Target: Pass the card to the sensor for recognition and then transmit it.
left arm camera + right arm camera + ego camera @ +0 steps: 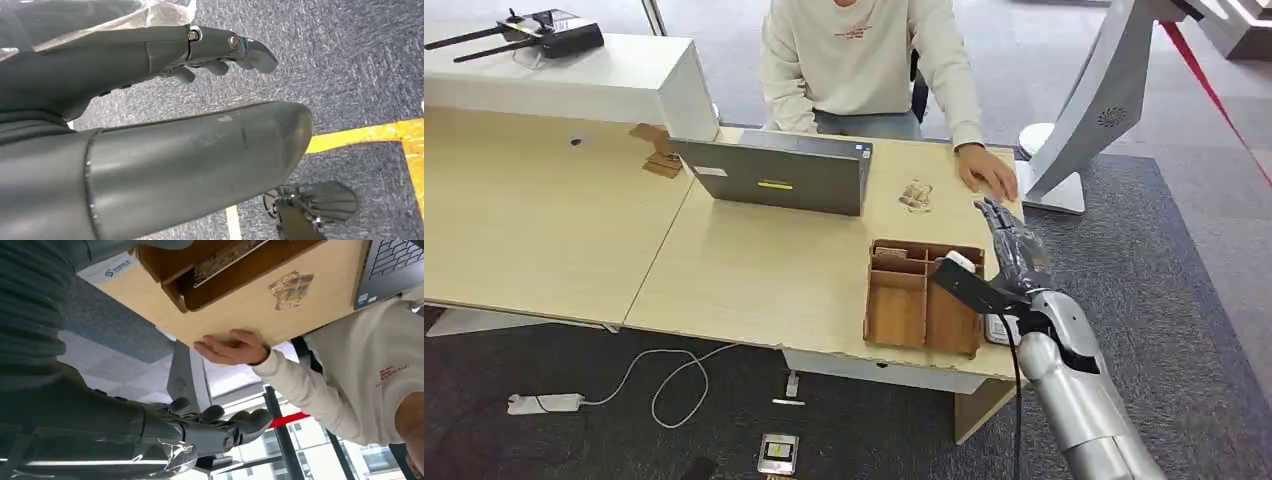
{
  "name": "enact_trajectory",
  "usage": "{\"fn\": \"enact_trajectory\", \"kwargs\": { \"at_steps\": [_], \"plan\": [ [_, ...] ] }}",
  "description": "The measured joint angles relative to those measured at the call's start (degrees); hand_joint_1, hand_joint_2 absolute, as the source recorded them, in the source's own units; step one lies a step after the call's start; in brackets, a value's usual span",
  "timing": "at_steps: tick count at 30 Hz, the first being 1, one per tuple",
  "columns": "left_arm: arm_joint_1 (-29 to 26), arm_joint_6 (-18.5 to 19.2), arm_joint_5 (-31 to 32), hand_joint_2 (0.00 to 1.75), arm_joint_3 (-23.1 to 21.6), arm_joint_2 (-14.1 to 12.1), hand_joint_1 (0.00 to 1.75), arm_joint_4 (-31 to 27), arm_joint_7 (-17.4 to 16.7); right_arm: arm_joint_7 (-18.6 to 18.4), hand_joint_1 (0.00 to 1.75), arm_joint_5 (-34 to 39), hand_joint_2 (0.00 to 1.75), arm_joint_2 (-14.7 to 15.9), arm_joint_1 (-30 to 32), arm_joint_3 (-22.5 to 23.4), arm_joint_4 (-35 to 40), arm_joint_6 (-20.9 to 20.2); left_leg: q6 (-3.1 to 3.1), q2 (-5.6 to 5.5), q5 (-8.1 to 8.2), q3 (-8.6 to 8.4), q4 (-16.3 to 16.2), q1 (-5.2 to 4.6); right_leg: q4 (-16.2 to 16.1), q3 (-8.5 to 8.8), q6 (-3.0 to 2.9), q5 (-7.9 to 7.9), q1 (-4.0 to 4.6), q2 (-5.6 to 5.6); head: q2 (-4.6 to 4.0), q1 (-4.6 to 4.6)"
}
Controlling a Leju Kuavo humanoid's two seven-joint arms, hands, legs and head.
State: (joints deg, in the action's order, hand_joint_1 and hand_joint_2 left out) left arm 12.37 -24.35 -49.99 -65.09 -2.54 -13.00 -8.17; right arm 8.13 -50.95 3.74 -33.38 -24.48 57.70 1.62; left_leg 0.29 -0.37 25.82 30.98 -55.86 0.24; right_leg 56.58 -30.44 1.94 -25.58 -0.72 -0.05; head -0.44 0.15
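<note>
Right now my right hand [1009, 245] is stretched out flat over the table's [754, 270] right edge, centre-right of the head frame, fingers straight and a bit apart, nothing in them. The right wrist cam agrees: fingers [240, 422] loosely extended, palm bare. The left hand [200, 55] hangs over carpet, fingers out, also holding nothing.

No card in either hand. What I take for the card [225, 257] is a flat printed piece leaning in a compartment of the wooden tray [869, 300], lower centre-right of the head frame, just left of my wrist. There's also a small printed item [914, 195] loose on the table between the laptop [774, 180] and the person's hand [986, 172]; can't tell which is the real card.

The white device [996, 328] with a logo, at the tray's right side under my forearm, is prob. the sensor, not sure.

My read: the pick-up step isn't done. The hand sits past the tray, nearer the person's hand, which rests on the table corner just above my fingertips. The next move calls for pulling the right hand back over the tray and dipping the fingers into that compartment w/o knocking the dividers, then pinching the card's edge. It's thin and standing on edge, so the grip will be fiddly.
</note>
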Motion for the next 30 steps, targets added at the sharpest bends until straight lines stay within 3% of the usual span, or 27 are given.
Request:
{"fn": "enact_trajectory", "kwargs": {
  "at_steps": [16,30],
  "plan": [
    [0.1,-0.2,0.2,0.0,0.0,0.0,0.0,0.0,0.0,-0.2,0.0,-1.0,1.75,-0.5,-0.1,-0.5,-1.4,-0.1,0.0,0.0,0.0,0.01,0.0,0.0,0.0,-0.01,0.0,0.0,0.0,0.0,0.0,-0.02],
    [0.1,-0.2,0.2,0.0,0.0,0.0,0.0,0.0,-0.2,-0.6,0.0,-6.4,1.75,-0.5,0.0,-1.2,-3.6,2.5,0.0,0.0,0.0,0.01,0.0,0.0,0.0,-0.01,0.0,0.0,-0.01,0.0,0.0,-0.02]
  ]
}}
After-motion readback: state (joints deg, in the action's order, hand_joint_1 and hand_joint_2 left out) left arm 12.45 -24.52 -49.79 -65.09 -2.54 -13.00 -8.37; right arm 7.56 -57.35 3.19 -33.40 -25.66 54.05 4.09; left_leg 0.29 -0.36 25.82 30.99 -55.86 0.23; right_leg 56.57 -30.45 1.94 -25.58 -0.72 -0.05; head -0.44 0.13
